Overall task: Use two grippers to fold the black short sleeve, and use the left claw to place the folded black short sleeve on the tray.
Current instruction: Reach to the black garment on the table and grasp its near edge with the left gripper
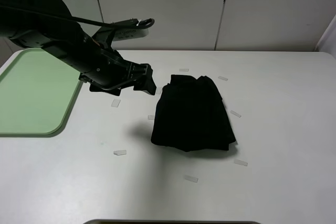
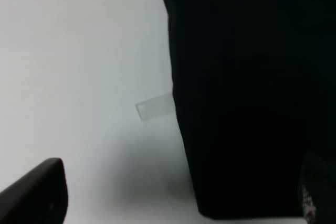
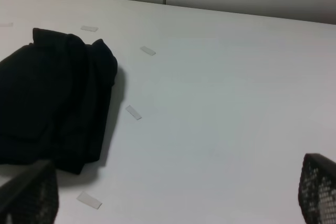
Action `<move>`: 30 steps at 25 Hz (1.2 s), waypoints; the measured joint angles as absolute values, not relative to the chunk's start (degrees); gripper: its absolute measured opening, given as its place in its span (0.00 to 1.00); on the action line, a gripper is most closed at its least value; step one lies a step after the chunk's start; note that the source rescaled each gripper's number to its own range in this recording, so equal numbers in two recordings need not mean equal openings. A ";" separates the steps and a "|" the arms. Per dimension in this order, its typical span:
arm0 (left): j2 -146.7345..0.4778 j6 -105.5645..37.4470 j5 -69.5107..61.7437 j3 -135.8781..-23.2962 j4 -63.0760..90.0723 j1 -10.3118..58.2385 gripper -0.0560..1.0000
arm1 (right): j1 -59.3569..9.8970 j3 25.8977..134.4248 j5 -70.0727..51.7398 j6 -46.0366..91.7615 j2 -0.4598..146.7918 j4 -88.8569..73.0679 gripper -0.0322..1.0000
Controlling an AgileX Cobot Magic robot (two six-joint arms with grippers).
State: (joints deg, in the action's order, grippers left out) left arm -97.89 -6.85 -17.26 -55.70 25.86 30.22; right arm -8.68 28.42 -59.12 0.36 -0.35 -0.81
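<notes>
1. Already folded, by the look of it: black short sleeve (image 1: 192, 113) lying as a compact dark bundle near the middle of the white bench (image 1: 283, 129), well apart from the pale green tray (image 1: 31, 95) at the bench's left edge.
2. Ringed by small clear tape strips (image 1: 119, 152) on the bench, one tucked just beside the bundle's left edge.
3. Left claw (image 1: 145, 84) poised just beside the bundle's upper left corner, above the bench; fingers parted, holding nothing, as judged from the left wrist view.
4. Likely step in hand: picking up the bundle for the tray. Best done by coming down over the thick folded edge, pinching through all layers rather than the top one alone, then lifting straight so nothing unfolds or drags.
5. Left wrist view: two dark fingers (image 2: 37, 192) at the bottom corners and the cloth's straight edge close up, no tray.
6. Right wrist view: right gripper (image 3: 173, 203) with both fingers spread wide and empty, hanging clear of the bundle; arm itself absent from the high view.
</notes>
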 joint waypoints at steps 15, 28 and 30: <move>-97.89 -8.21 -20.34 -55.70 25.33 30.22 0.87 | -8.68 28.42 -59.12 0.31 -0.35 -0.85 1.00; -97.89 -12.25 -7.44 -51.28 32.58 28.99 1.00 | -8.68 28.42 -59.12 0.31 -0.35 -0.85 1.00; -97.89 -14.43 -7.31 -50.02 35.42 27.77 1.00 | -8.68 28.42 -59.12 0.31 -0.35 -0.85 1.00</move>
State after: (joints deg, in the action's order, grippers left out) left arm -97.89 -14.43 -7.31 -50.02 35.42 27.77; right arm -8.68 28.42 -59.12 0.31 -0.35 -0.85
